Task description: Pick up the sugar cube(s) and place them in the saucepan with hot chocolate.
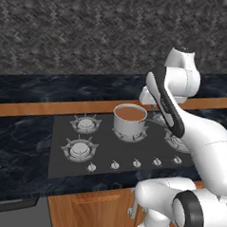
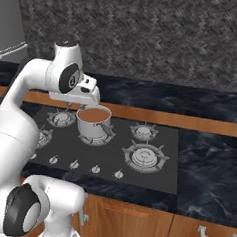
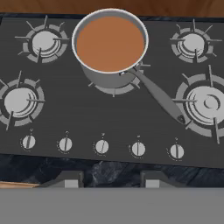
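i have the small shiny steel saucepan of brown hot chocolate [image 3: 110,43] on the centre rear burner of the dark glass five-burner cooktop [image 3: 87,113], its long handle [image 3: 159,96] slanting toward the big burner [image 3: 205,103] beside it. the two-finger gripper [image 3: 108,180] hangs above the cooktop's row of round grey knobs [image 3: 102,146], fingertips [image 3: 66,180] apart with nothing between them. i can't make out a sugar cube anywhere
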You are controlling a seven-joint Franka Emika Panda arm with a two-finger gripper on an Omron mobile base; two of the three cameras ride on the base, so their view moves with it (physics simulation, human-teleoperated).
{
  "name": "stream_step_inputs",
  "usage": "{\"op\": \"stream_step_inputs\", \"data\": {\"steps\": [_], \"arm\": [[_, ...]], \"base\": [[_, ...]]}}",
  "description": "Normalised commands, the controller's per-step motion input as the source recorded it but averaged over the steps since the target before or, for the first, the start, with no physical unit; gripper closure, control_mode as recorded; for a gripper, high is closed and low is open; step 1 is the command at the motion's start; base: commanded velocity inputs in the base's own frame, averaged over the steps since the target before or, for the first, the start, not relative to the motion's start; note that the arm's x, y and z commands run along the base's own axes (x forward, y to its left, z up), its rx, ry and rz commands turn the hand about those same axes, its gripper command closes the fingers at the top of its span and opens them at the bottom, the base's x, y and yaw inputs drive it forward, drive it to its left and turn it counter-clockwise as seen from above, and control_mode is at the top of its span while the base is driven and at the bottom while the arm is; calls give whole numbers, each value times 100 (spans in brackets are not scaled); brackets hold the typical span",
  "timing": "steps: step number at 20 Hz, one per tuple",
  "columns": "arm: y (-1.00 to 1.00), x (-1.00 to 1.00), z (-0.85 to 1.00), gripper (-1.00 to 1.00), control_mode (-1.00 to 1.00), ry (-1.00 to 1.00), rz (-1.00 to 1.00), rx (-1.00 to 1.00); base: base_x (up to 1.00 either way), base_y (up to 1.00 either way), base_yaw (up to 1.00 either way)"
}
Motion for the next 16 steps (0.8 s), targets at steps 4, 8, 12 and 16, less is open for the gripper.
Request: {"op": "stream_step_inputs", "data": {"steps": [4, 8, 12, 16], "arm": [[26, -13, 0, -100, -100, -3, 0, 0], [80, -25, 0, -100, -100, -11, 0, 0], [97, -22, 0, -100, -100, -10, 0, -2], [100, -16, -4, -100, -100, -14, -4, -12]], "base": [[0, 0, 0], [0, 0, 0], [0, 0, 0], [0, 0, 0]]}}
